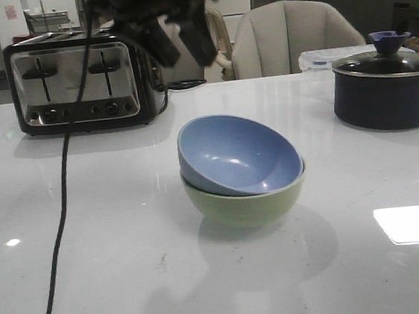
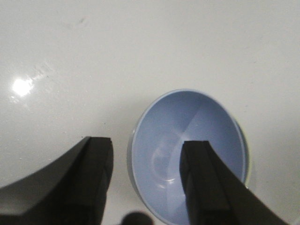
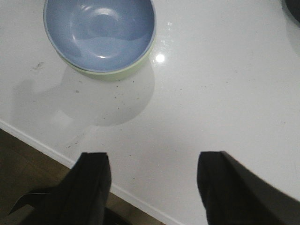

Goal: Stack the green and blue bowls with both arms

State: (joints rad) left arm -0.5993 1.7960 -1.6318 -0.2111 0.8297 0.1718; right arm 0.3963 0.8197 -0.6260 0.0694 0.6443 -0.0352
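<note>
The dusty blue bowl point(image 1: 235, 154) sits tilted inside the pale green bowl point(image 1: 248, 202) at the middle of the white table. My left gripper point(image 1: 183, 47) hangs open and empty high above and behind them. In the left wrist view its open gripper point(image 2: 146, 145) looks down on the blue bowl point(image 2: 187, 140); the green one is almost fully hidden under it. My right gripper point(image 3: 152, 159) is open and empty over the table's near edge, well apart from the blue bowl point(image 3: 98, 33) and the green bowl's rim point(image 3: 129, 69). It is out of the front view.
A chrome toaster point(image 1: 81, 80) stands at the back left, its black cable point(image 1: 61, 202) lying at its right side. A dark lidded pot point(image 1: 386, 90) stands at the back right, a clear container point(image 1: 319, 59) behind it. The table's near edge point(image 3: 47, 147) borders dark floor.
</note>
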